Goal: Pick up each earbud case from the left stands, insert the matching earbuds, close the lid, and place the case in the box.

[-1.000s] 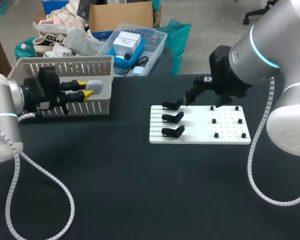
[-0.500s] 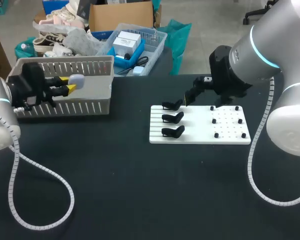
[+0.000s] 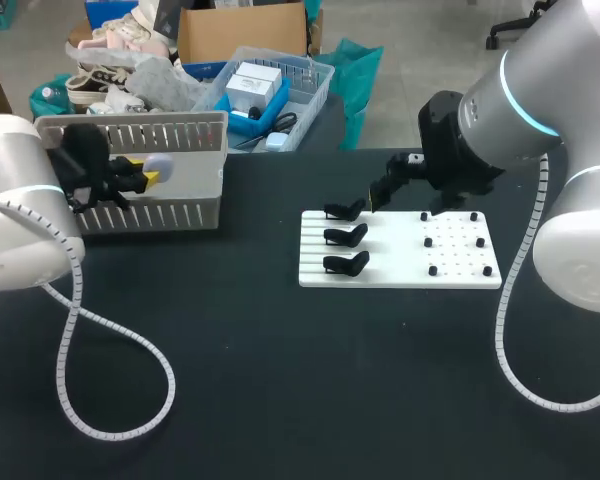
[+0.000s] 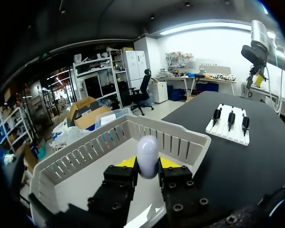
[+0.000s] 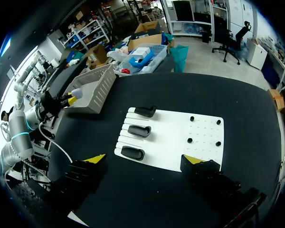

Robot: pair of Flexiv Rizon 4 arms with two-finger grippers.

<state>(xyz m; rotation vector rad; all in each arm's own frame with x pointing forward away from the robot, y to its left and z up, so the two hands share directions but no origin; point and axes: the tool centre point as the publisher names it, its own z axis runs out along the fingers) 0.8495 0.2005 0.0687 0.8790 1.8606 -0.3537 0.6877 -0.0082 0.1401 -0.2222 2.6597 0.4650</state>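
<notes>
So the left tool (image 3: 145, 170) has the earbud case (image 3: 158, 162) pinched between its two yellow tips, one finger on each side, so it's a proper grip. The case is a smooth pale egg-shaped thing, standing upright in the fingers. It's held over the inside of the box (image 3: 180, 215), the white slatted one sitting at the back left corner of the surface (image 3: 280, 380). From the left wrist view you can see the case (image 4: 147, 151) poking up out of the left tool (image 4: 147, 163), with the box (image 4: 173, 138) floor below and its walls around it. Can't really tell how high above the floor it is.

The right tool (image 3: 378, 196) is spread wide, nothing in it. It hangs by the far edge of the white board (image 3: 400, 270), close to the rearmost of the three black stands (image 3: 347, 236). The board lies toward the back of the surface, right of the middle, with the stands in a row along its left side and small black pegs (image 3: 460, 245) on its right half. In the right wrist view the right tool (image 5: 144, 159) straddles a wide gap, with the board (image 5: 171, 142) ahead of it.
</notes>
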